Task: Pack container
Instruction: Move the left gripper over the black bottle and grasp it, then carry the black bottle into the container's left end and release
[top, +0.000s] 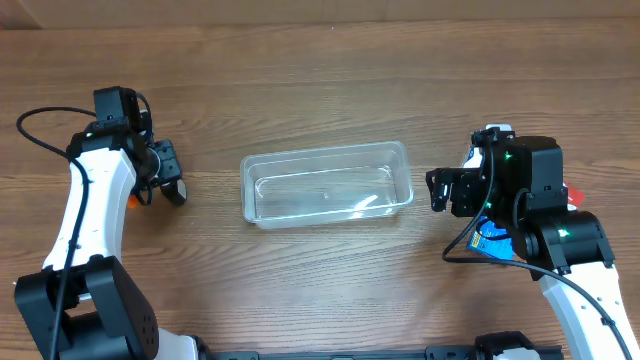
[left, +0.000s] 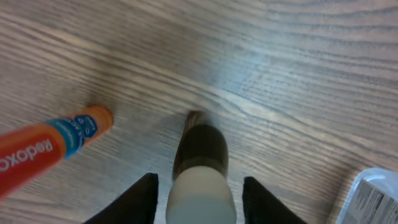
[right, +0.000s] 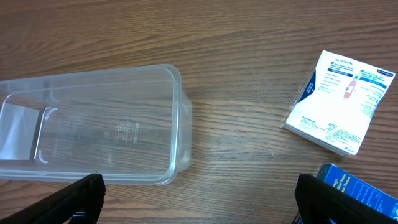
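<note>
Container (top: 327, 184) empty, long axis left-right between arms; left gripper (left: 199, 186) spread, straddling small bottle (left: 200, 146), not clamped; container toward its right; right gripper (right: 202, 193) spread, empty

Container (right: 178, 118), orange tube (left: 43, 149) cropped at left edges.

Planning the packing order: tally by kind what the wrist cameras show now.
Clear container: 1
Boxes: 2, white box and blue box
Orange tube: 1
Small bottle: 1
Total: 5
</note>
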